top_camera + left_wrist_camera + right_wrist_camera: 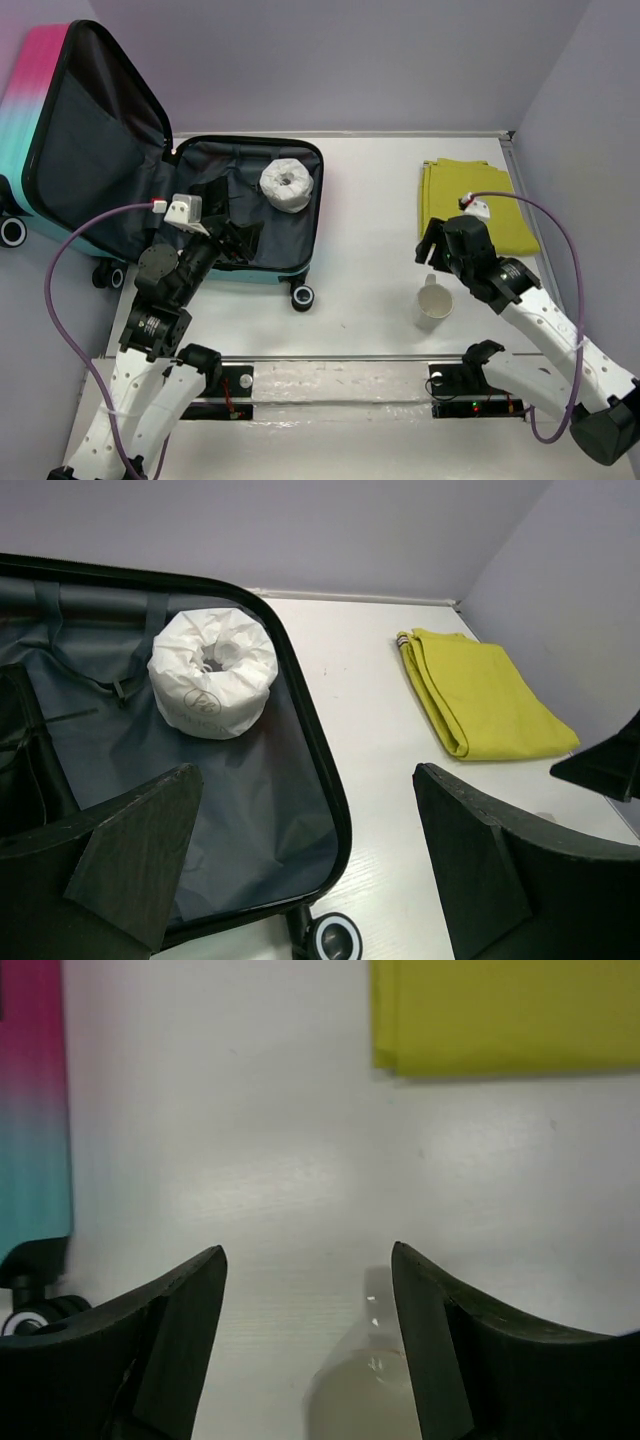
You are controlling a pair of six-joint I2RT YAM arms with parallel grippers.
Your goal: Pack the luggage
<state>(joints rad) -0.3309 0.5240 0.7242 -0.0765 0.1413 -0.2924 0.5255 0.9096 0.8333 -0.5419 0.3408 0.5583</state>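
Luggage point(318, 200) lies open at the left of the worktop point(370, 250), lid raised at the far left. Nearest the arms, the right fingers point(170, 1330) stand apart just above a pale mug point(433, 303); contact with it cannot be confirmed. The left fingers point(130, 850), spread wide and holding nothing, hover over the case's near rim. Further in, a white wrapped roll point(288, 185) sits on the grey lining. Farthest right lies a folded yellow cloth point(475, 200).

Judgement: the mug is the item to grasp. Straddle its wall squarely, close firmly, lift it upright and set it on bare lining clear of the roll.
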